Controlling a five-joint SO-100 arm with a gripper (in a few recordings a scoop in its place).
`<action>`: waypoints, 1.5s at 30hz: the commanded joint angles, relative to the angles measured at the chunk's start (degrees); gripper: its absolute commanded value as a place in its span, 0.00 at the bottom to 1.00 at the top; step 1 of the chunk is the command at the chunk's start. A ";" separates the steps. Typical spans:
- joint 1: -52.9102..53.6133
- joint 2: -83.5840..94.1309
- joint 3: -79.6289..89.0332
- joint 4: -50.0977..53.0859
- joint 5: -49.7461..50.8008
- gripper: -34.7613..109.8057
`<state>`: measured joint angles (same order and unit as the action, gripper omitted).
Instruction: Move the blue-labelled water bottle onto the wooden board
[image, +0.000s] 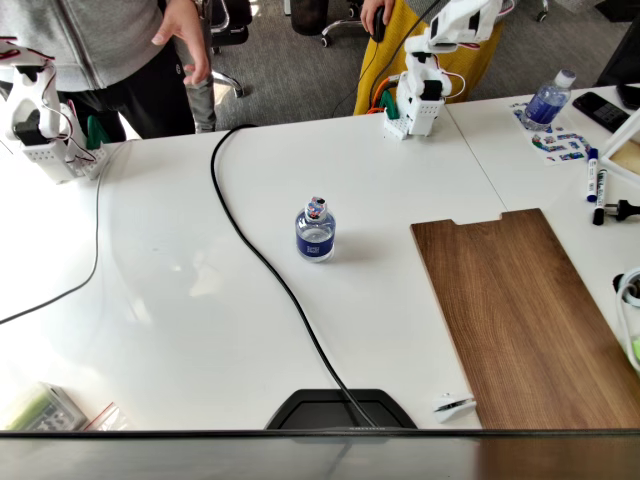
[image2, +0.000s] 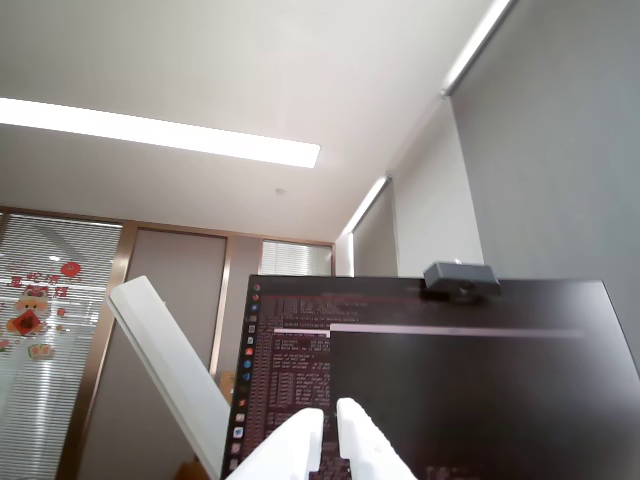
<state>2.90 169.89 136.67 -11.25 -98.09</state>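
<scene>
The blue-labelled water bottle (image: 316, 231) is seen upright on the white table (image: 180, 300) in the fixed view, near the middle, with its small pinkish-blue cap on top. A black cable (image: 262, 262) is laid across the table just to its left, curving from the far edge down to a dark base (image: 340, 409) at the near edge, where it is cut off by a dark bar along the bottom of the picture.

To the right of the bottle, well apart from it, the wooden board (image: 525, 320) lies flat, its notch in the far short edge; its near end is cut off at the bottom and right.

The white arm (image: 425, 85) is mounted at the far edge of the table, folded upward, and its upper part is cut off by the top of the frame. In the wrist view the gripper (image2: 330, 418) is pointed upward toward the ceiling, the two white fingertips (image2: 302, 428) drawn nearly together with only a thin gap and nothing held between them.

A second bottle with a white cap (image: 549, 100) stands at the far right, beside some markers (image: 596, 185). A person in grey (image: 120, 50) is partly visible behind the table, cut off above the chest. What lies at the near left corner (image: 45, 408) is perhaps a packet; it is too blurred to tell.
</scene>
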 joint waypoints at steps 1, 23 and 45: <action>-0.35 -2.64 -4.66 -0.88 -1.76 0.24; 0.79 -13.18 -16.70 3.08 -1.85 0.24; 15.73 -42.28 -39.90 5.27 -1.58 0.24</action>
<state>15.21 128.94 99.93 -6.15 -99.14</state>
